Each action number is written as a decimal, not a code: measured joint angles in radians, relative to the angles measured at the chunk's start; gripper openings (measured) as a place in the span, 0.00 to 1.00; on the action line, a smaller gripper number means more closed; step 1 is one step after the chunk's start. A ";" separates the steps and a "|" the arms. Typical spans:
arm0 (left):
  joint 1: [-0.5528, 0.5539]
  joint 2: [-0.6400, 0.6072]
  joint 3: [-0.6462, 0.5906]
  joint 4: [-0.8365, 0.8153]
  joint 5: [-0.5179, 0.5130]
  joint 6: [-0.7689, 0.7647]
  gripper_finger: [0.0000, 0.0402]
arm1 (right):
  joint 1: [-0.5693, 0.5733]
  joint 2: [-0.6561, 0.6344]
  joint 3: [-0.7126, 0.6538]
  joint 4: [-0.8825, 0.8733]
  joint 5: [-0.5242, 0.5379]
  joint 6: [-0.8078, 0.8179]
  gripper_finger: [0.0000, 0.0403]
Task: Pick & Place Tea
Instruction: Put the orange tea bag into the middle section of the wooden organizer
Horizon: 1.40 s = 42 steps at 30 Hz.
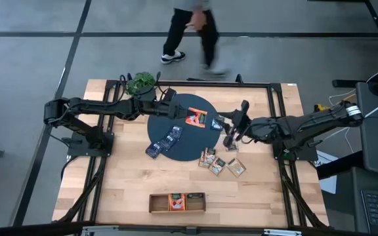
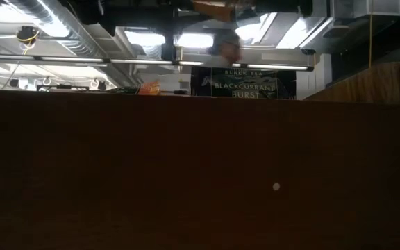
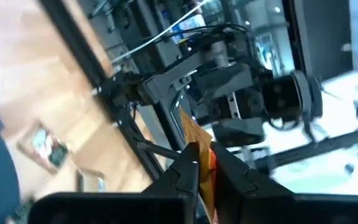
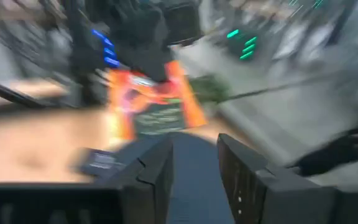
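My left gripper (image 1: 186, 116) reaches in from the table's left and is shut on a red-orange tea sachet (image 1: 196, 120) held above the dark round mat (image 1: 182, 141). My right gripper (image 4: 194, 163) comes in from the right and stands open just short of that sachet (image 4: 155, 104), touching nothing. Blue sachets (image 1: 171, 135) lie on the mat. Beige-green sachets (image 1: 219, 164) lie on the wood near the mat's right near side. The wooden tray (image 1: 157, 202) at the near edge holds one orange sachet (image 1: 175, 202). My left gripper pinches the red-orange sachet by one edge (image 3: 204, 163) between its two fingers. The fingers come roughly level from the table's left. The sachet sticks out past the fingertips toward my right gripper and is clear of the mat.
A leafy plant (image 1: 140, 82) stands at the far left by my left arm. A person (image 1: 190, 29) walks on the floor beyond the far edge. The low view is mostly filled by a dark wooden wall (image 2: 200, 173). Bare wood lies at the near left.
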 joint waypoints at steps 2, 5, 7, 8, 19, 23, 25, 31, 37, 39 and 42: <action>-0.006 0.000 0.000 0.013 -0.002 0.097 0.05 | -0.020 -0.018 0.000 -0.012 -0.104 0.165 0.34; -0.024 0.000 0.000 0.059 -0.005 0.273 0.05 | -0.054 -0.027 0.000 -0.010 -0.240 0.359 0.35; -0.044 0.000 -0.001 0.108 -0.021 0.392 0.05 | -0.073 -0.027 0.000 -0.009 -0.309 0.451 0.35; -0.055 0.000 -0.001 0.130 -0.040 0.451 0.05 | -0.083 -0.026 0.000 -0.005 -0.337 0.488 0.35; -0.148 0.000 -0.001 0.177 -0.141 0.827 0.05 | -0.133 -0.026 0.000 0.108 -0.437 0.525 0.35; -0.149 0.000 -0.001 0.216 -0.163 0.842 0.05 | -0.149 -0.025 0.000 0.110 -0.464 0.525 0.35; -0.149 0.000 -0.001 0.230 -0.164 0.845 0.05 | -0.156 -0.020 0.000 0.119 -0.485 0.524 0.35; -0.149 0.000 -0.001 0.222 -0.164 0.845 0.05 | -0.171 -0.002 0.002 0.140 -0.527 0.522 0.32; -0.149 0.000 -0.001 0.216 -0.165 0.844 0.05 | -0.179 0.018 0.002 0.186 -0.542 0.496 0.19; -0.148 0.000 -0.001 0.212 -0.165 0.845 0.05 | -0.185 0.019 0.002 0.190 -0.543 0.483 0.14; -0.148 0.000 -0.001 0.185 -0.168 0.844 0.05 | -0.193 0.019 0.002 0.195 -0.549 0.462 0.06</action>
